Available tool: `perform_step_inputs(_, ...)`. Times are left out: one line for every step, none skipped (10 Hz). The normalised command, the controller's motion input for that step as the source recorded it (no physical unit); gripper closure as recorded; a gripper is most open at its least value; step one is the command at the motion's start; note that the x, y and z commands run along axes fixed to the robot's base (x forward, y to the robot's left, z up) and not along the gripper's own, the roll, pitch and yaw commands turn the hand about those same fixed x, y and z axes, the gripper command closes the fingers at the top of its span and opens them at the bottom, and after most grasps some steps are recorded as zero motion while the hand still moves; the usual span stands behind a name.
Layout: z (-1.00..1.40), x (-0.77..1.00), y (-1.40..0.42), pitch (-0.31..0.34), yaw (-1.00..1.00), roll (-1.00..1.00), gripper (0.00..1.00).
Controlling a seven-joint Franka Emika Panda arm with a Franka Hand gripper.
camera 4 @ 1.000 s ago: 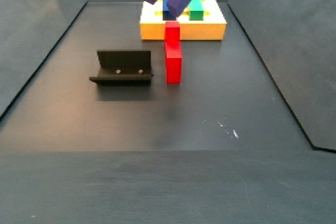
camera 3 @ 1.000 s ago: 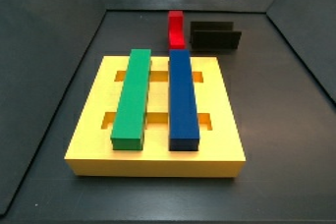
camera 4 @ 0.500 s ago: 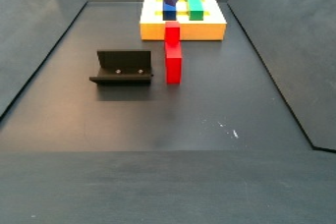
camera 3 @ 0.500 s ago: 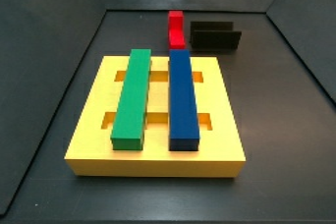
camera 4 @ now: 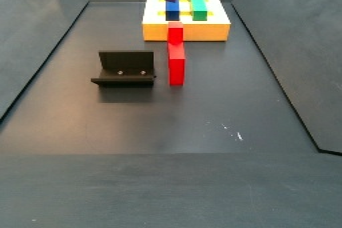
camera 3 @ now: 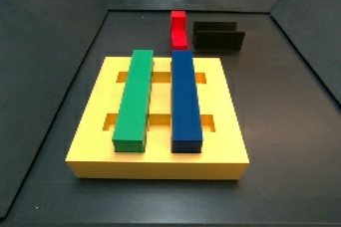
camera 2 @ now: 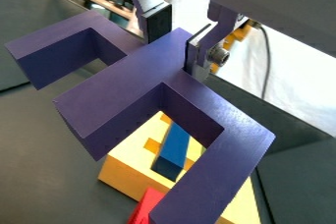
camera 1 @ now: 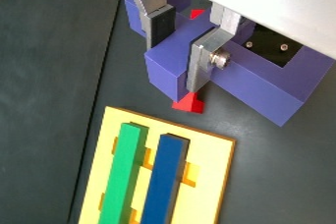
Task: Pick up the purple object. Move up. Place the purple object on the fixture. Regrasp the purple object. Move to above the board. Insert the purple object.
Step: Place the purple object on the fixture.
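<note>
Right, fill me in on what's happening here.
The gripper is shut on the purple object, holding it high in the air; only its lower edge shows at the top of both side views. Below, the yellow board carries a green bar and a dark-blue bar. The fixture stands bare beside a red block.
</note>
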Motion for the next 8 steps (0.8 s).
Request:
perform_step_inputs(0.00, 0.55, 0.07, 0.134, 0.46, -0.01, 1.00)
perform_step_inputs(-0.08, 0.55, 0.11, 0.080, 0.44, -0.08, 1.00)
perform_step_inputs(-0.15, 0.53, 0.17, 0.097, 0.40, -0.19, 1.00)
perform_step_inputs(-0.13, 0.61, 0.21, 0.134, 0.31, -0.20, 1.00)
perform_step_inputs(-0.15, 0.70, 0.26, 0.097, 0.25, -0.19, 1.00)
perform_step_inputs(-0.14, 0.76, 0.29, 0.106, 0.19, -0.19, 1.00)
perform_step_inputs(-0.13, 0.81, 0.25, 0.089, 0.18, -0.19, 1.00)
perform_step_inputs(-0.26, 0.96, 0.18, 0.000, 0.13, -0.25, 1.00)
